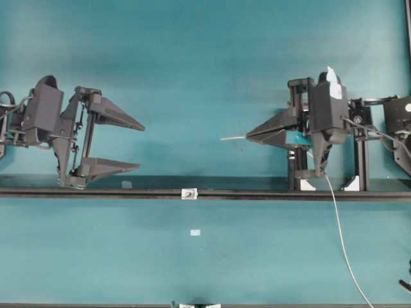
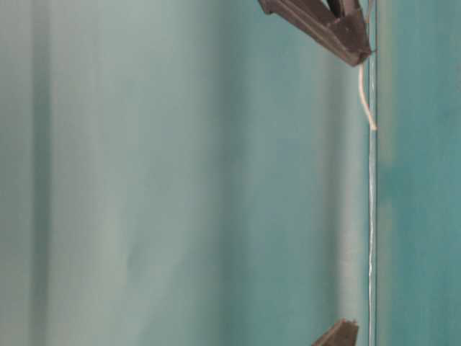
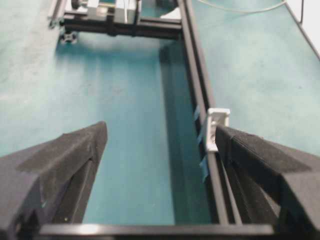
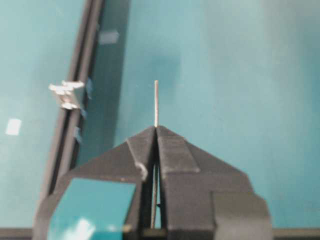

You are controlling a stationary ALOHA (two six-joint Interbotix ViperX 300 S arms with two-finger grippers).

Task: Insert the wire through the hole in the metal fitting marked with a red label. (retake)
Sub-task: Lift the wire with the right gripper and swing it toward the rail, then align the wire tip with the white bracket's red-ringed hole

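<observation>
The right gripper [image 1: 249, 136] pinches the wire [image 1: 232, 138] above the rail-mounted metal fitting [image 1: 189, 193], left gripper [image 1: 139, 147] spread wide.

A teal mat [image 1: 205, 77] covered the whole work surface, evenly lit, with a softer bright patch near the top of the overhead view. A black rail [image 1: 192, 191] crossed it from side to side, casting a dark band of shadow along its upper edge. A small pale tape square [image 1: 195, 232] lay below the rail.
</observation>
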